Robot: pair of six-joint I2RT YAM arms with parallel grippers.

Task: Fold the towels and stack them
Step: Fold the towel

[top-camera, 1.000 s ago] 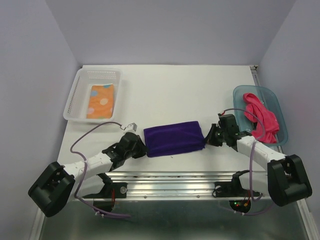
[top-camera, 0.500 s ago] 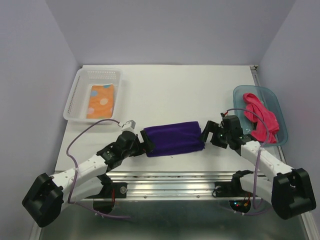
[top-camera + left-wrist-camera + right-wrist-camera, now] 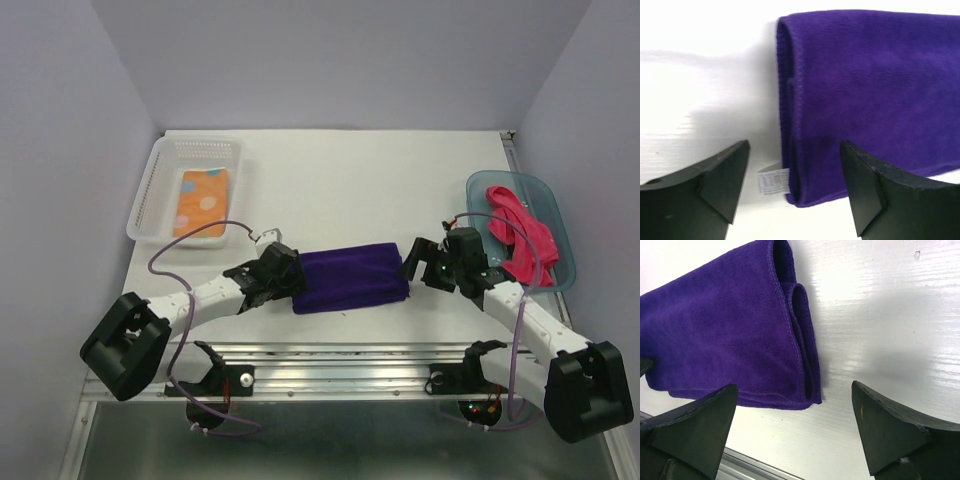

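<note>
Left pincer (image 3: 287, 272) is brought up to purple towel (image 3: 352, 278), spread wide, empty; right pincer (image 3: 411, 262) likewise. Towel is cropped in wrist views.

L claw (image 3: 291, 277) & R claw (image 3: 409, 262) low, angled inward, jaws spread apart.

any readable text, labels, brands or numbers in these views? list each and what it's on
White sewn-in tag at the corner of the purple towel: faint printed lines, too small and blurred to read.
Orange towel, pink towel, clear basket, teal tub: no lettering visible.
So no text can be read in any view.
</note>
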